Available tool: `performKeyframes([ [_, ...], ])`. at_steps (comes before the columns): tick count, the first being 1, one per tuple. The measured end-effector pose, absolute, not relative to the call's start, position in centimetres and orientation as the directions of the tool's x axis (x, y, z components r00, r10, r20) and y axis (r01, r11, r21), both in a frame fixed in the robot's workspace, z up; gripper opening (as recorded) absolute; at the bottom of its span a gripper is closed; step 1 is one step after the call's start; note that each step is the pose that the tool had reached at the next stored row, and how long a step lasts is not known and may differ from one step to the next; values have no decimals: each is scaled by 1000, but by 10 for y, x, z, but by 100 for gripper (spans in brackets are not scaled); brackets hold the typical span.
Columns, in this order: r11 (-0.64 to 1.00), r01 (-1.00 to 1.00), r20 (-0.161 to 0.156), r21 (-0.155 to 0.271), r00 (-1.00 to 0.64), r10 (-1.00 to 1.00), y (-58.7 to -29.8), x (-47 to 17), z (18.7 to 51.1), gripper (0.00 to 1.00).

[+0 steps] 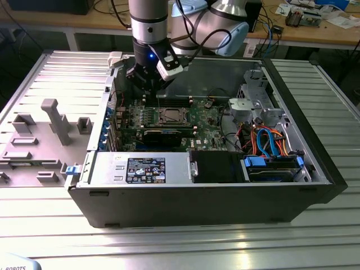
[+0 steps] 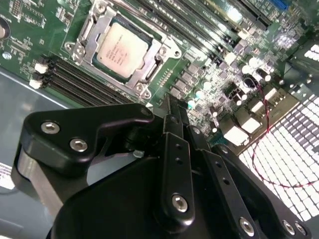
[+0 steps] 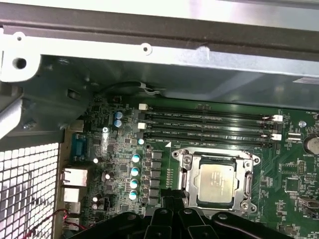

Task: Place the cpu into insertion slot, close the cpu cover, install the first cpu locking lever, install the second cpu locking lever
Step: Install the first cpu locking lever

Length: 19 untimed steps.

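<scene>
Going across the exterior view from its left, you're seeing a grey fixture block (image 1: 48,138) sitting on the slatted metal tabletop (image 1: 185,247), just beside the open computer case (image 1: 202,194). Inside the case the green motherboard (image 1: 169,121) is lying flat, and your arm (image 1: 151,22) is coming down over its far edge, with the tool (image 1: 147,93) hovering above the board, a little toward the exterior view's left of the socket. Further toward the exterior view's right, orange and blue cables (image 1: 264,140) are running down to the drive bay.

The cpu (image 2: 122,48) is sitting in the insertion slot, silvery top facing up, in both wrist views (image 3: 216,181). The cpu cover (image 2: 94,30) is lying down flat around it, framing the chip through its window (image 3: 249,167). You can't tell from these views whether the locking levers are latched.

The tool (image 2: 167,107) is holding nothing; its black fingers (image 2: 174,149) are looking pressed close together, with the tips off the board, near the socket corner and not touching it. Black memory slots (image 3: 209,127) are running beside the socket.
</scene>
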State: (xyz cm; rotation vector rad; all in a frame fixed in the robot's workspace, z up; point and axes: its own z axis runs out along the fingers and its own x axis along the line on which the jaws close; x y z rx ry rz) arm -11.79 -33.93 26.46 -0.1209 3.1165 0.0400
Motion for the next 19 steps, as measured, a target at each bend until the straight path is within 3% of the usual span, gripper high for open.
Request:
performKeyframes([
  [19, 997, -78, -24, 28, -997, -77, -332, -119, 264, 11],
])
